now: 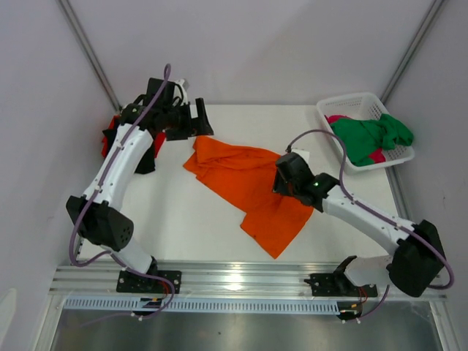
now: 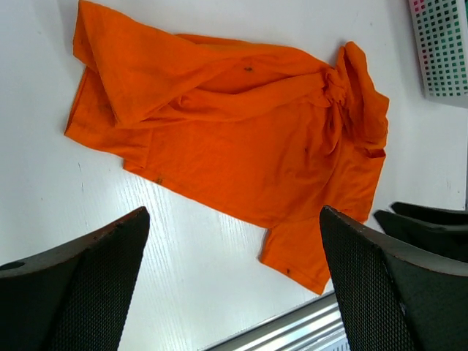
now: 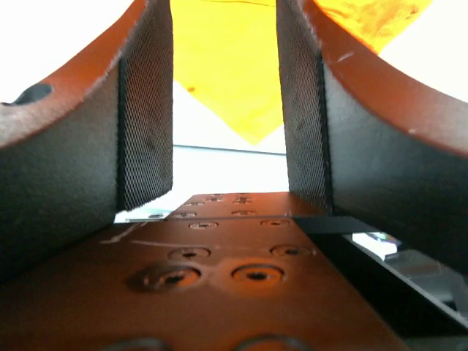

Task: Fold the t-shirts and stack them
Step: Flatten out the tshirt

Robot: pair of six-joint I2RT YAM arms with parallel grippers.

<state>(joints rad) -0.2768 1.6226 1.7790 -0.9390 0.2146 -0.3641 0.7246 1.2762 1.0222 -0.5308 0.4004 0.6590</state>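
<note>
Robot laboratory test cell.
Plain pale panels stand behind the white table and metal struts rise at its far corners; an aluminium rail along its near edge carries the left arm and right arm, a slotted cable duct just outside it.

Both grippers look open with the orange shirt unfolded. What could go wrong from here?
The orange t-shirt lies bunched and twisted along one side; a fold started now would likely come out lopsided.
Its near corner lies close to the front rail; dragging it nearer could hang it over the edge.
The open left gripper hangs near the red shirt at the left edge; a swing might knock it.
</note>
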